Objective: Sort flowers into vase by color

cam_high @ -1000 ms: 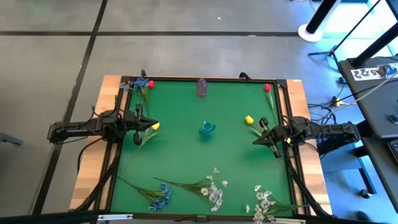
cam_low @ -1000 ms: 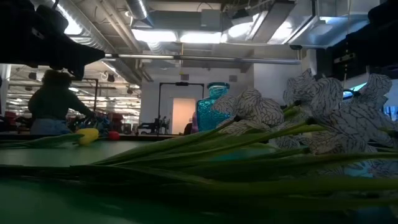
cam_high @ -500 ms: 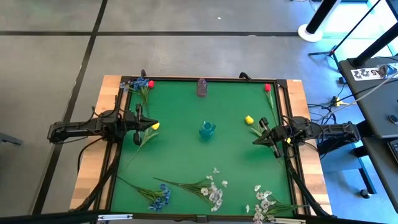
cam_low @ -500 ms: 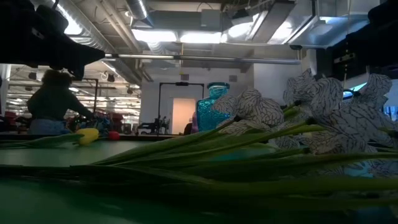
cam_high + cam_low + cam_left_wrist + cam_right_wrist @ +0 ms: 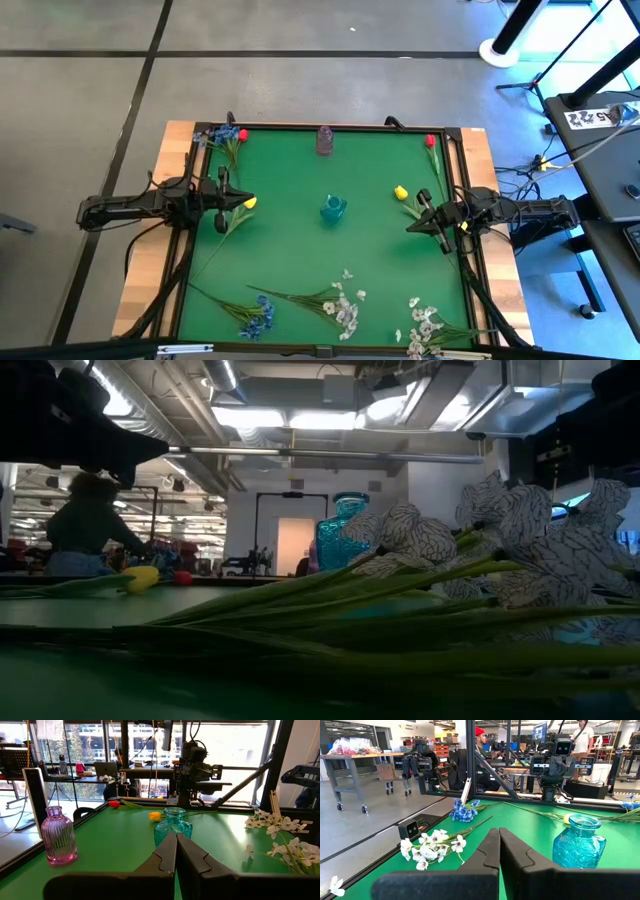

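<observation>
Blocking the low view, white flowers (image 5: 520,550) half-hide the teal vase (image 5: 345,540); both arms' fingers closed, empty.

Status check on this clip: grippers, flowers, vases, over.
Left gripper and right gripper shut, empty, at table edges. Flowers all lying on green mat. Teal glass vase, purple glass vase empty. Nothing blocking.

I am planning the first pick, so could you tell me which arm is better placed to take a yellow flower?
Probably the left. The left tool, shut and empty, is well above the table and, from overhead, looks close to a yellow flower. The right tool, also shut, lies a little farther from the other yellow flower. Both face the teal vase.
</observation>
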Motion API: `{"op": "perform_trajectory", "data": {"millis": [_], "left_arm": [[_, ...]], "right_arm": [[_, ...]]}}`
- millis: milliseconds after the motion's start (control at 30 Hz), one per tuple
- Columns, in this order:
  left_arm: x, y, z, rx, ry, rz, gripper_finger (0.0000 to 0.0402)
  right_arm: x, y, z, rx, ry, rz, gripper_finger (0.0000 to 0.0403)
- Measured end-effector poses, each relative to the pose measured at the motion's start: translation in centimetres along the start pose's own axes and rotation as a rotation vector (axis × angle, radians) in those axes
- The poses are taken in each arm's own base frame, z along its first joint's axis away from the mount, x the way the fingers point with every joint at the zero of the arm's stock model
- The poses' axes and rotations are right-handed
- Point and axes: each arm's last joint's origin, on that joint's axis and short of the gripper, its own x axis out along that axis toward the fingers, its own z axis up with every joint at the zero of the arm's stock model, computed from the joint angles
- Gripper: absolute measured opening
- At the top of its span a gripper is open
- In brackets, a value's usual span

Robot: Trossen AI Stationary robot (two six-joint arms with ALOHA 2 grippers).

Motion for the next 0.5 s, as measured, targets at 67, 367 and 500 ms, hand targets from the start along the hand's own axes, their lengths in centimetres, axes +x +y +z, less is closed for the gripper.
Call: {"op": "perform_trajectory", "data": {"millis": [67,367,500], "left_arm": [[0.00,0.00,0.00,0.000,0.000,0.000,0.0000],[0.00,0.00,0.00,0.000,0.000,0.000,0.0000],[0.00,0.00,0.00,0.000,0.000,0.000,0.0000]], "right_arm": [[0.00,0.00,0.01,0.000,0.000,0.000,0.0001],[0.00,0.00,0.00,0.000,0.000,0.000,0.0001],[0.00,0.00,0.06,0.044,-0.006,-0.002,0.0001]]}}
